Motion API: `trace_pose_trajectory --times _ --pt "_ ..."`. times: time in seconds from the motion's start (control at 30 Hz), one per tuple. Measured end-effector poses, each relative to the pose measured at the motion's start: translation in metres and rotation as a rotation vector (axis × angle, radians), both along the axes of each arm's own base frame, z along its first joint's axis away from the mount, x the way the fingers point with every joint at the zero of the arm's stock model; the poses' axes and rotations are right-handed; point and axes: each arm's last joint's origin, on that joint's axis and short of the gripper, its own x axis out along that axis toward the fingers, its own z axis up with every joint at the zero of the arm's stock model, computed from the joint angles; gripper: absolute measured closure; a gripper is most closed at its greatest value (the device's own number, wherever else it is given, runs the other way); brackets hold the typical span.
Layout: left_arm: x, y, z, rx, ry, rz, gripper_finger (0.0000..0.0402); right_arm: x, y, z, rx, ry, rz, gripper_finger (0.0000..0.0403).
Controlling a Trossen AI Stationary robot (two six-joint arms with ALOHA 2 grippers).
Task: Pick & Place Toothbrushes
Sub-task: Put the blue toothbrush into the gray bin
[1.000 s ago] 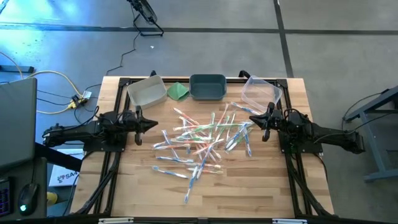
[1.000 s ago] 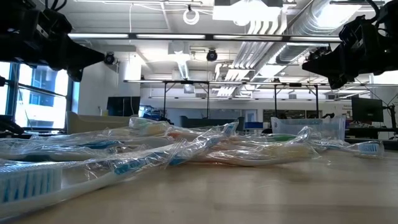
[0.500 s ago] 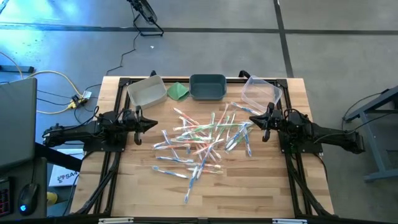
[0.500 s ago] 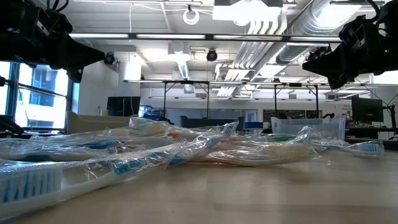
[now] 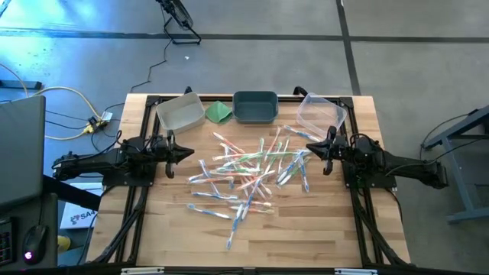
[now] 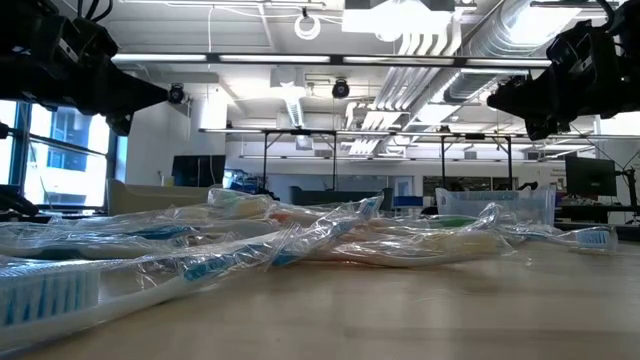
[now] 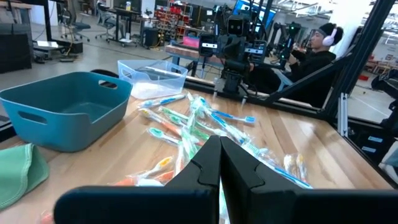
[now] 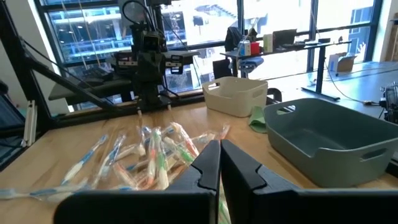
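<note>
Toothbrushes (image 5: 248, 172) lie in a loose pile in the middle of the table (image 5: 321, 229), with three bins along the far edge: a pale bin (image 5: 180, 111), a teal bin (image 5: 255, 107) and a clear bin (image 5: 319, 114). To start well, one arm should go for a brush at the edge of the pile, open wide first, then pinch just that one so the others do not come along. Left tool (image 5: 186, 152) and right tool (image 5: 309, 148) hang over the table on either side of the pile, both closed tight and holding nothing.

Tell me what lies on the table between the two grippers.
In the high view, the heap of wrapped toothbrushes fills the stretch between the shut left gripper and the shut right gripper; neither touches it.
</note>
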Motion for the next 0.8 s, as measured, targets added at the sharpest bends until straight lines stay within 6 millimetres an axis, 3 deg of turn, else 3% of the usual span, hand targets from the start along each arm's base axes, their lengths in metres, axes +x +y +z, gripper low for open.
trace_pose_trajectory --times 0.23,0.53,0.8 --pt "0.0 0.0 0.0 -0.001 0.0 0.0 0.0402 -0.001 0.0 0.006 -0.027 -0.033 0.0 0.0399" --pt "0.0 0.0 0.0 0.002 0.0 0.001 0.0402 -0.006 0.002 0.037 -0.102 -0.099 0.017 0.04" --pt "0.0 0.0 0.0 0.003 -0.001 0.0 0.0402 0.006 -0.002 0.042 -0.073 0.041 -0.024 0.04"
